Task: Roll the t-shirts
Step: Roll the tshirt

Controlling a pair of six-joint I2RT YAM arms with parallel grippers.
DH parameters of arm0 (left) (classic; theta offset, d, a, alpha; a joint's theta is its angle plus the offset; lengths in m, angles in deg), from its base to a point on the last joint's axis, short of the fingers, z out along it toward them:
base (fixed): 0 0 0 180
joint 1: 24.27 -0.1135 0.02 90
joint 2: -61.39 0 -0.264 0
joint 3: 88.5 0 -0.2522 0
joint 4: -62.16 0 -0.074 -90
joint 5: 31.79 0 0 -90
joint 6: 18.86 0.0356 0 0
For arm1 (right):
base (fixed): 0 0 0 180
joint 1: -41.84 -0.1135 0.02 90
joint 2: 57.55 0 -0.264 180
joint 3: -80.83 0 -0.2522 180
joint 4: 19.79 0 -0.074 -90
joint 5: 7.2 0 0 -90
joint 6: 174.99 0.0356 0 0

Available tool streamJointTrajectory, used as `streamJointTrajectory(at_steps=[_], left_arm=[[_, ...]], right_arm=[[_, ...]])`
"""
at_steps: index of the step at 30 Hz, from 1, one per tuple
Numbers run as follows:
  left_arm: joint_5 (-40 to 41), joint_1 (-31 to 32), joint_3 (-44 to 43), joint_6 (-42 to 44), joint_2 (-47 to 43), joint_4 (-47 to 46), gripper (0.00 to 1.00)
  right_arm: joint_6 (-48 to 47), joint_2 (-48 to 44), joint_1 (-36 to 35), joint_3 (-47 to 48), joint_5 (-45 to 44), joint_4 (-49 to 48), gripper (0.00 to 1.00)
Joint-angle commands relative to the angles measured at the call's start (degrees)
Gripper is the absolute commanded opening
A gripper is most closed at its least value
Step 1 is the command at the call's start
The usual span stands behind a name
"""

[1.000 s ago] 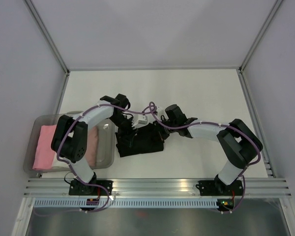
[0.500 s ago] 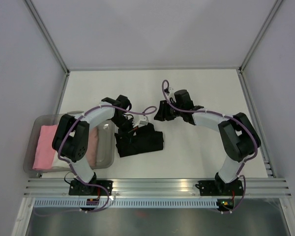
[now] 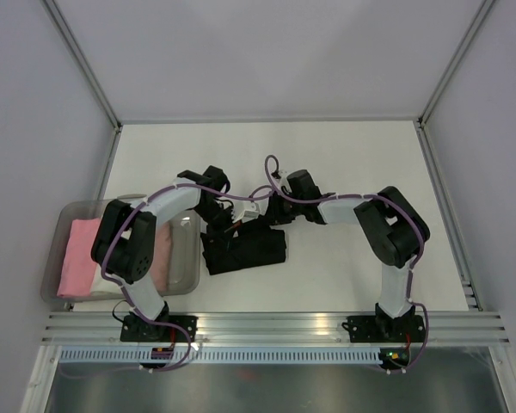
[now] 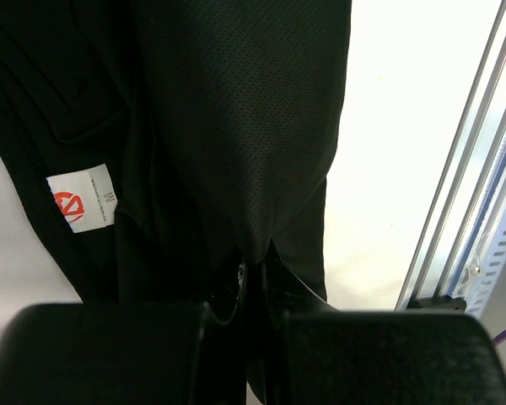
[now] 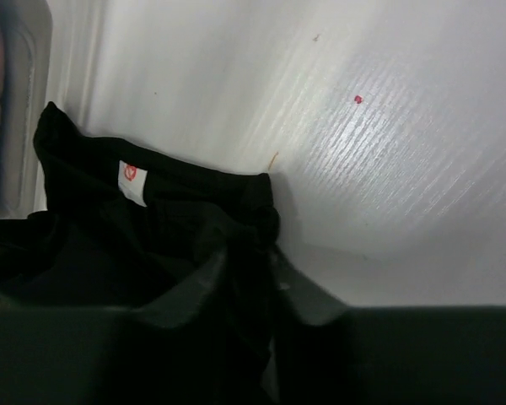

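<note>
Half a second ago the right gripper (image 3: 273,212) hung clear at 1 o'clock of the black t-shirt (image 3: 245,251); it has since dropped back onto that corner, and whether its jaws grip the cloth I cannot tell. The left gripper (image 4: 253,274) stays pinched tight on a fold at the shirt's 11 o'clock edge. The shirt lies bunched on the white table (image 3: 344,155) between pale grey walls (image 3: 267,52), with a clear bin (image 3: 192,258) holding a pink roll (image 3: 77,256) at its 9 o'clock.

bin (image 3: 187,258): clear plastic, left table edge
table (image 3: 353,155): white, small red speck (image 5: 357,99)
rail (image 3: 284,323): aluminium, near edge
</note>
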Motion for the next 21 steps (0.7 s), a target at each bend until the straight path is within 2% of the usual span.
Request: streamJointTrajectory(at_steps=[1,2,3,6,12,14,15,17,18,21], left_arm=[[0.16,0.08,-0.23,-0.32,-0.27,-0.94,0.02],[0.16,0.08,-0.41,-0.41,-0.36,-1.03,0.02],[0.07,0.08,-0.49,-0.41,-0.53,-1.03,0.02],[-0.89,0.08,-0.93,-0.06,-0.45,-0.95,0.02],[-3.01,0.08,-5.15,-0.58,3.24,-0.95,0.02],[-2.48,0.08,-6.73,-0.23,5.08,-0.94,0.02],[-2.30,0.08,-7.34,0.38,6.05,-0.94,0.02],[-2.13,0.16,-8.14,1.00,7.10,-0.94,0.02],[-2.30,0.08,-9.27,1.17,8.24,-0.94,0.02],[-1.69,0.08,-11.12,1.00,9.92,-0.42,0.02]], right_arm=[[3.95,1.65,0.54,-2.22,1.63,-5.66,0.22],[6.22,1.39,0.98,-3.18,0.84,-6.46,0.07],[7.46,0.87,2.37,-5.71,0.83,-7.51,0.02],[7.40,-4.39,6.07,-10.13,-0.92,-9.37,0.00],[-2.88,-9.59,7.92,-10.40,-0.32,1.52,0.00],[-3.86,-10.04,8.01,-10.22,0.30,2.75,0.06],[-4.30,-10.12,8.01,-10.13,-0.22,3.89,0.17],[-4.82,-10.65,8.19,-10.05,-0.57,4.08,0.27],[-5.18,-10.91,8.19,-10.05,-1.18,4.08,0.35],[-5.88,-12.14,8.98,-8.56,-2.24,6.35,0.40]])
